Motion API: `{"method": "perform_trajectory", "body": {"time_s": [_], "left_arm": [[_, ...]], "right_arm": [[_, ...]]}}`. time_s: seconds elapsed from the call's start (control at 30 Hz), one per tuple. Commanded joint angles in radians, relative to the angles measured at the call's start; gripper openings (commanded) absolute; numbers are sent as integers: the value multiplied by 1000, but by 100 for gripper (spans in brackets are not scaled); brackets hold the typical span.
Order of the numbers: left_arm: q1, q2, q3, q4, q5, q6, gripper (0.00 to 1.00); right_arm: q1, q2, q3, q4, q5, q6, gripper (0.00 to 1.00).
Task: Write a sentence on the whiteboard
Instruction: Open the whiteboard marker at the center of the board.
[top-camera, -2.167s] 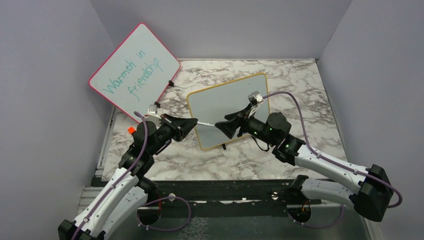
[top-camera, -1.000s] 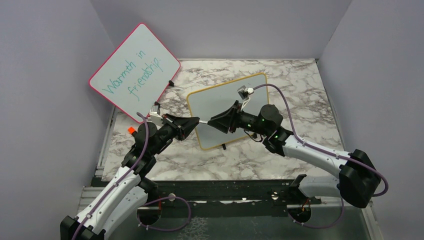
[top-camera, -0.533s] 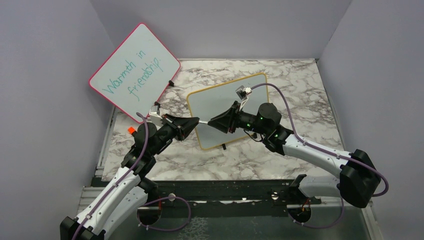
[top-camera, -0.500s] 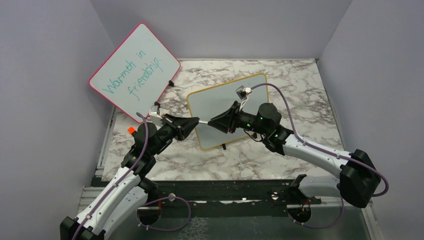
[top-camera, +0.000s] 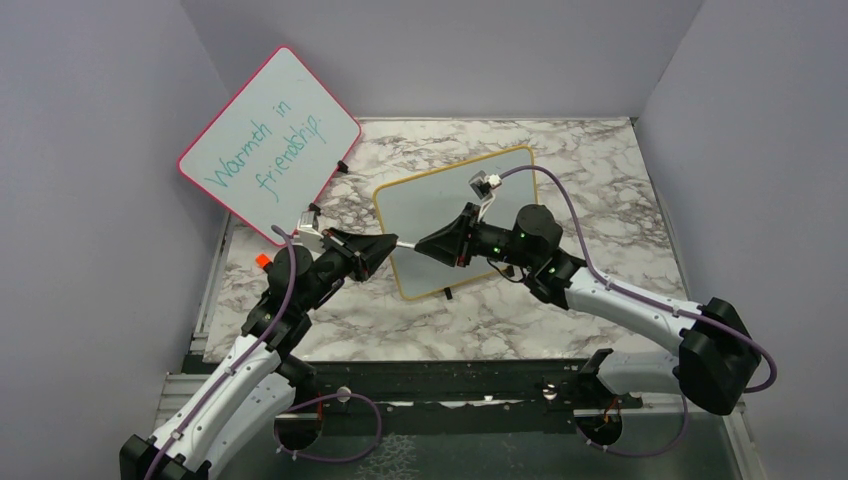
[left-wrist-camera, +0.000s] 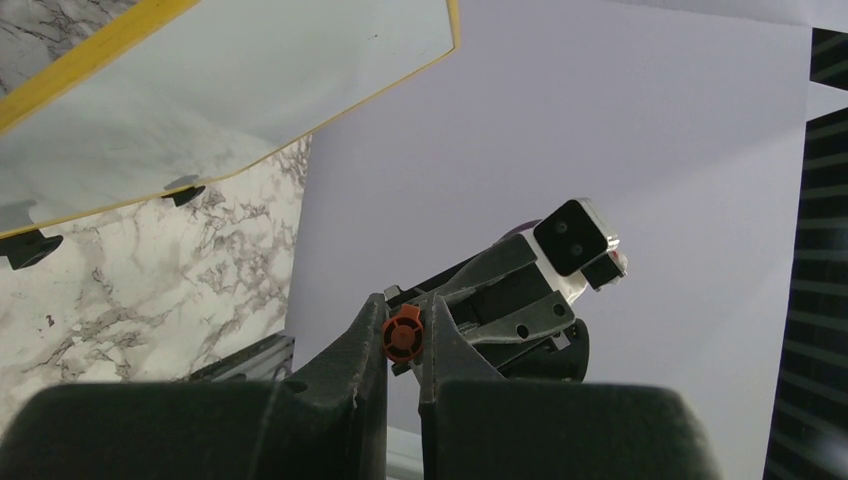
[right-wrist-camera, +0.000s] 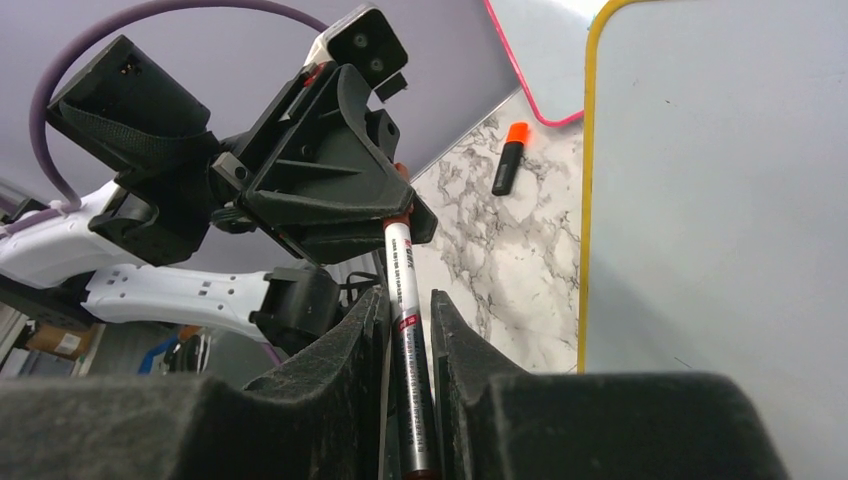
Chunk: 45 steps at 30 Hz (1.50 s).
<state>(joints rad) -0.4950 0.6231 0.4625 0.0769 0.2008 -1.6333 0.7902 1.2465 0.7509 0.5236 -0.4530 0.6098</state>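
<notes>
Over the bench, the left pincer is pressed onto the red-capped end of a marker. The right pincer is closing around its white barrel, the two meeting tip to tip. Beneath and beyond them the whiteboard lies mid-bench, and farther left a pink-framed board leans against the wall.

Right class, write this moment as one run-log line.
left fingers: shut on red end of marker | right fingers: part open around marker barrel | whiteboard: visible face blank, no sentence seen
</notes>
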Motion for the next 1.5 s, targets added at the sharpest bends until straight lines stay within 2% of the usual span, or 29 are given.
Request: {"method": "perform_trajectory", "body": {"time_s": [0.0,0.27,0.43,0.57,0.77,0.83,1.03,1.47], "left_arm": [[1,-16,7,-4,-32,-18,0],[1,-15,6,-1,-39,-17,0],[1,-24,3,-9,-45,-21,0],[1,-36,3,-19,-57,-20,0],[1,-33,-1,-25,-54,-21,0],[1,-33,-2,-27,-52,-21,0],[1,-42,-15,-29,-48,-27,0],[1,-65,-40,-33,-45,-46,0]], "right_arm": [[-3,19,41,-12,-47,-11,24],[-3,19,50,-41,-59,-25,31],[-3,21,54,-46,-58,-26,31],[-3,17,47,-42,-49,-25,25],[-3,-1,28,4,-36,-4,24],[-3,-9,21,19,-27,3,20],[-3,-35,-21,84,20,33,21],[-3,-42,-71,160,115,85,12]]}}
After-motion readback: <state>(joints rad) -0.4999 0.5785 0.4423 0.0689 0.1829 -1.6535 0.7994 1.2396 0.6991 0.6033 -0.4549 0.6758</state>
